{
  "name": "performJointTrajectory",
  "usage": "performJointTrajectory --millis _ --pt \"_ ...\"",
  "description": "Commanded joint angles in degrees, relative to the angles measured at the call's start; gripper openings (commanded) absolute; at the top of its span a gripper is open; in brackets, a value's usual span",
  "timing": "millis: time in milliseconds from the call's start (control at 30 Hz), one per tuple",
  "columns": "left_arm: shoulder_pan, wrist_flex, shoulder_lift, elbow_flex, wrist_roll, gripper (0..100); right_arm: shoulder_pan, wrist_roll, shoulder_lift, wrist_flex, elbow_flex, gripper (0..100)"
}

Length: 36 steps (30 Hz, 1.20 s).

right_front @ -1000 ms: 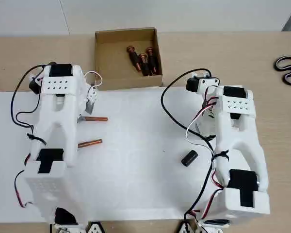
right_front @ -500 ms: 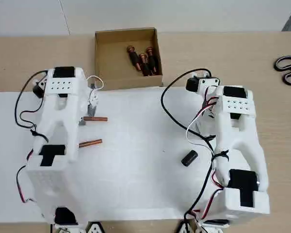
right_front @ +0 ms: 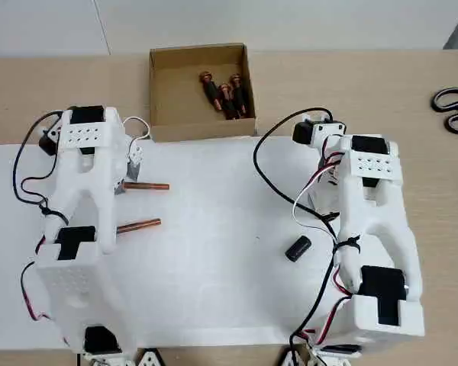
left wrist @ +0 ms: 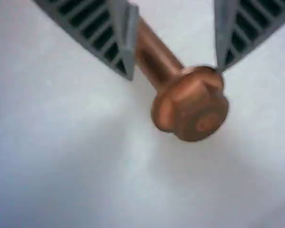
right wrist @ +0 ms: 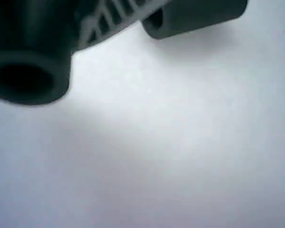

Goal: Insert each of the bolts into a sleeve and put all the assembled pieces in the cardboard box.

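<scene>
- My left gripper point(left wrist: 173, 67) is spread astride the first bolt point(left wrist: 190, 107). One jaw lies against the shank just behind the head and the other barely meets the flange, so nothing is pinched yet.
- That bolt lies on the white sheet point(right_front: 214, 290) just in front of the cardboard box point(right_front: 159, 91), off its left corner. Its long axis runs parallel to the box's near wall, with the head under my gripper and the tip pointing toward the right arm's side.
- The second bolt point(right_front: 139, 226) lies farther out from the box, on nearly the same heading (a touch tilted).
- The loose sleeve point(right_front: 298, 248) lies well out from the box's right corner.
- A dark sleeve point(right wrist: 28, 71) sits hard against the right gripper point(right wrist: 80, 35); I cannot tell whether that gripper is clamped.
- Three assembled pieces point(right_front: 226, 95) lie inside the box.
- I judge the left arm far the nearer, and closing straight across the shank should take the bolt.
</scene>
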Motion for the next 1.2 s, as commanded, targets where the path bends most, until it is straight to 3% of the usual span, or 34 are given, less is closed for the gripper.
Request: performJointTrajectory --millis 0,800,1000,1167 --pt "0.09 -2.20 -0.35 -0.13 -0.35 11 -0.57 -0.35 -2.42 -0.84 -0.26 0.9" --pt "0.18 -3.43 9.14 -1.01 -0.35 11 -0.57 -0.26 -2.86 -2.86 4.31 1.0" --pt "1.58 -1.05 9.23 -3.38 -0.35 0 -0.66 -0.18 -2.86 -2.86 4.22 1.0" --pt "4.22 -1.32 9.67 -3.65 -0.35 1 -0.66 -0.18 -2.86 -2.86 4.13 1.0"
